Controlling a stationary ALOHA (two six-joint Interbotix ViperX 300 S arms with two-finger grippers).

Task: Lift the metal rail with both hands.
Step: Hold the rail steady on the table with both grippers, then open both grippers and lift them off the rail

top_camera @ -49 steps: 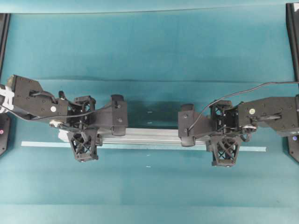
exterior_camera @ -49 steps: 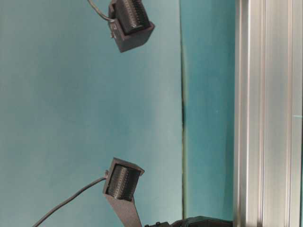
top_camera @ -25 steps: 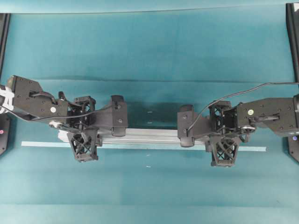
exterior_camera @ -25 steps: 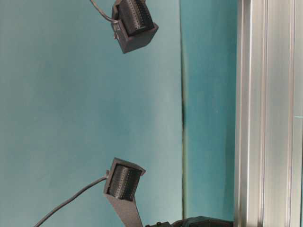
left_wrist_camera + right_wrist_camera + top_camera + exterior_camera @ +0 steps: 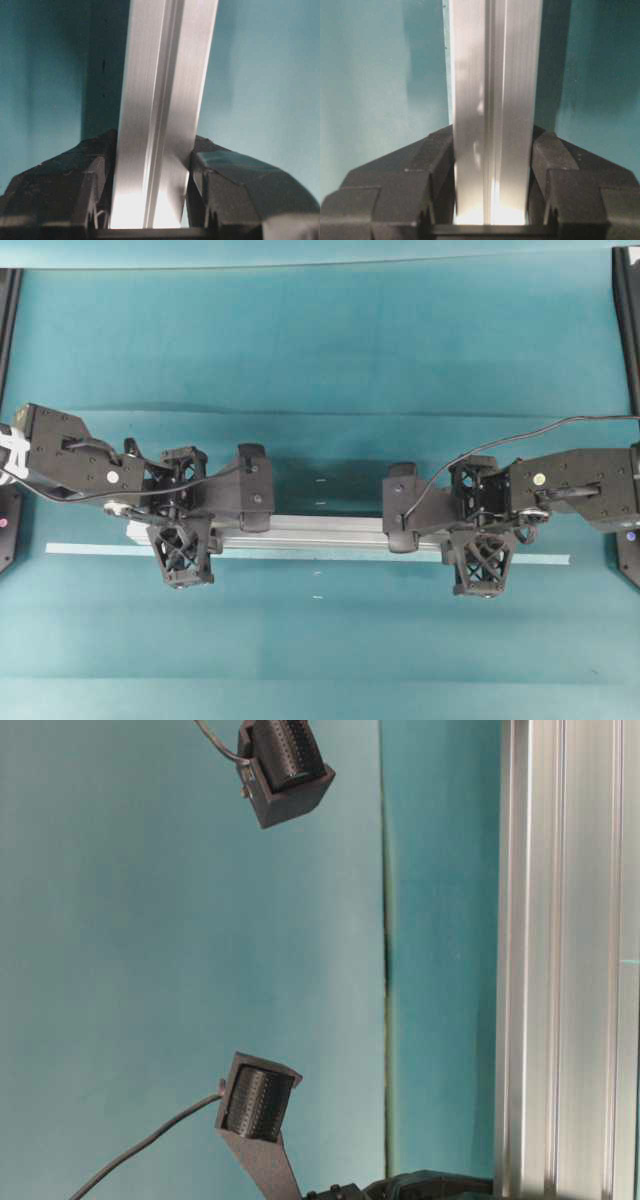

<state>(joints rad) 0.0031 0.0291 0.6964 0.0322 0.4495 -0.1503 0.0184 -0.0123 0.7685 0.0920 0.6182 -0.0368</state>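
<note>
Grooved silver metal rail (image 5: 320,531), 2 lattice claws.
Your left gripper (image 5: 181,512) and right gripper (image 5: 480,521) clamp it, running 9 to 3 o'clock.

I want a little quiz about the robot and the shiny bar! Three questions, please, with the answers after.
1. True or false: the metal rail is clamped by both the left gripper and the right gripper.
2. Which thin pale thing lies flat on the table, running alongside the rail? A) a tape strip B) a rope C) a ruler
3. Fill in: in each wrist view the black fingers press the rail from ____ sides.

Key: 1 true; 2 A; 3 both.
</note>
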